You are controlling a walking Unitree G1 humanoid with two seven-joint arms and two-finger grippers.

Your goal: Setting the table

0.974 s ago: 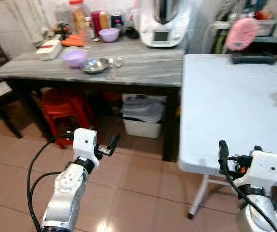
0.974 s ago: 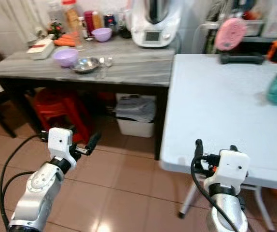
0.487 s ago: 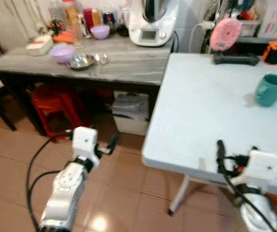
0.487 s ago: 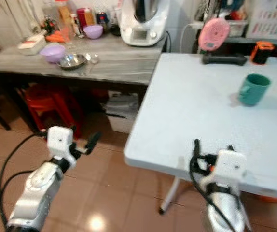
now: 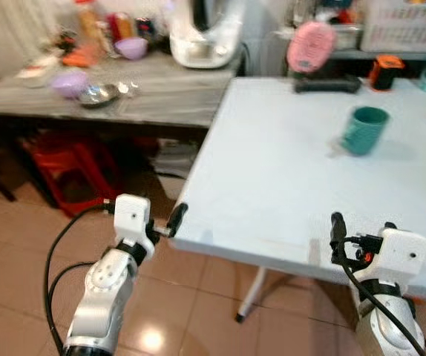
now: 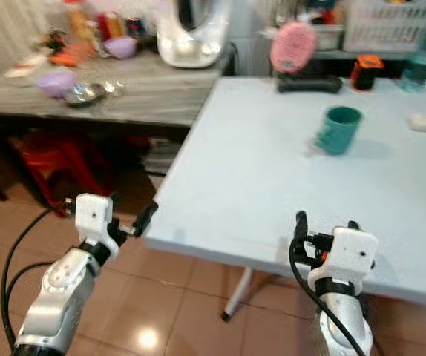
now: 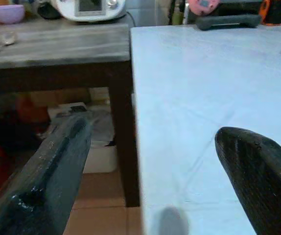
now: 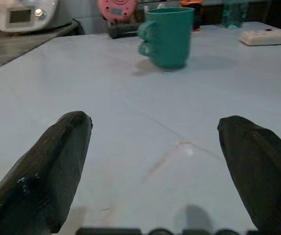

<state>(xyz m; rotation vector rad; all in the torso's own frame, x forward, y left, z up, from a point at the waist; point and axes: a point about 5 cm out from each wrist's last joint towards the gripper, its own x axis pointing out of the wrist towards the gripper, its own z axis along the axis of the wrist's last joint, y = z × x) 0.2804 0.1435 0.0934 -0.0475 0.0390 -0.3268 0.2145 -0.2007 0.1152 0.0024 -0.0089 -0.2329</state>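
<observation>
Right gripper [image 8: 152, 161] gapes toward upright teal mug [image 8: 167, 36].

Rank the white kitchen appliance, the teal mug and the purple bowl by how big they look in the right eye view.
1. White kitchen appliance, clearly largest, though cut off at the top edge.
2. Teal mug.
3. Purple bowl.

It's hard to say which of the mug and bowl looks bigger, and the bowl stands farther off on the grey side table, so that order is unsure.

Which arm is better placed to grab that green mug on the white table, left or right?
Right, most likely. The right gripper is open over the white table, facing the green mug with bare tabletop between. The left gripper sits at the table's near left corner, farther from the mug.
</observation>
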